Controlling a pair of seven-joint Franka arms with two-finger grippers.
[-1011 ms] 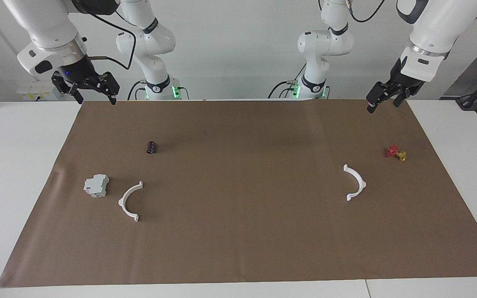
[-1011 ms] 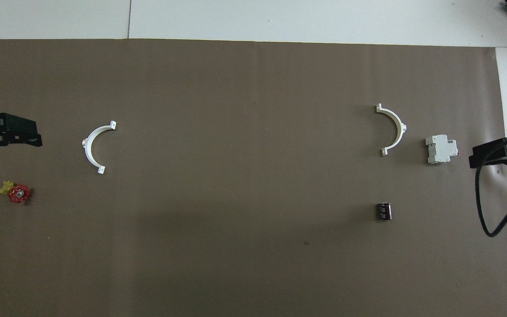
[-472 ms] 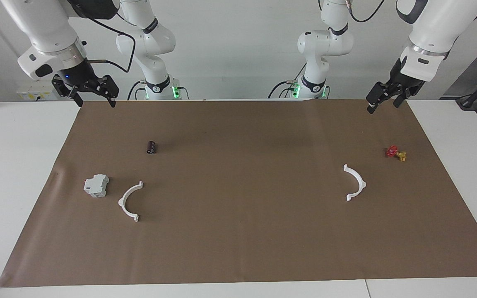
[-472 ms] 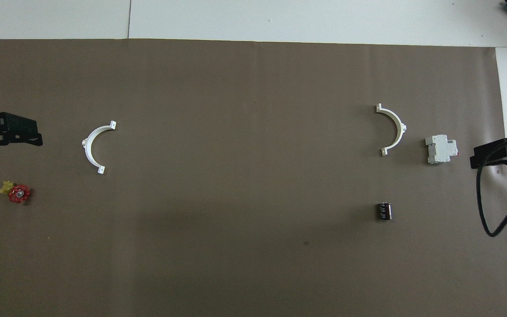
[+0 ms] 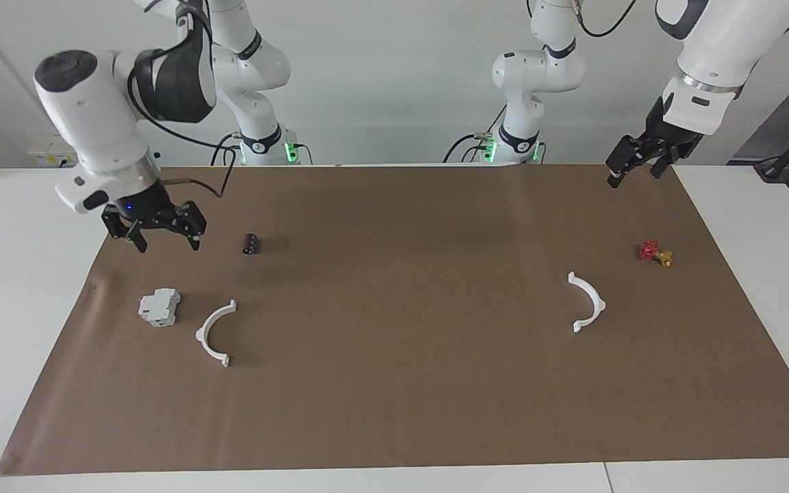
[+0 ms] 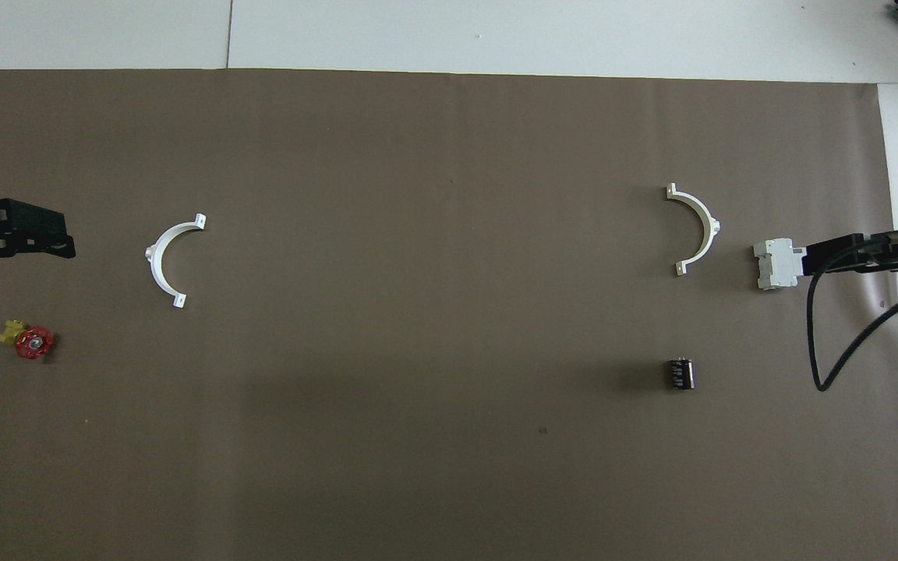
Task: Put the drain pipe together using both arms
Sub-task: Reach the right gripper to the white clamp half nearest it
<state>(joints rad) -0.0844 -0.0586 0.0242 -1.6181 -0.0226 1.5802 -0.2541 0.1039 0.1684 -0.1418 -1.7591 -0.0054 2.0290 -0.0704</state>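
Drain pipe: two separate white half-rings, flat on the brown mat (image 5: 394, 411), well apart, open sides facing each other. One half-ring (image 5: 216, 335) lies toward the right arm's end, beside a grey-white block (image 5: 159, 307); the other half-ring (image 5: 587, 301) lies toward the left arm's end, near a red-and-yellow valve (image 5: 655, 253).

Right gripper (image 5: 165, 236): fingers apart, empty, raised over the mat near the block and a small dark cylinder (image 5: 251, 243). Its half-ring lies farther out from the robots, chord running roughly away from them.

Left gripper (image 5: 634, 170): fingers apart, empty, waiting high over the mat's edge.

Judgement: nothing grasped yet; the right arm is better placed. Mat flat, ample room between halves.
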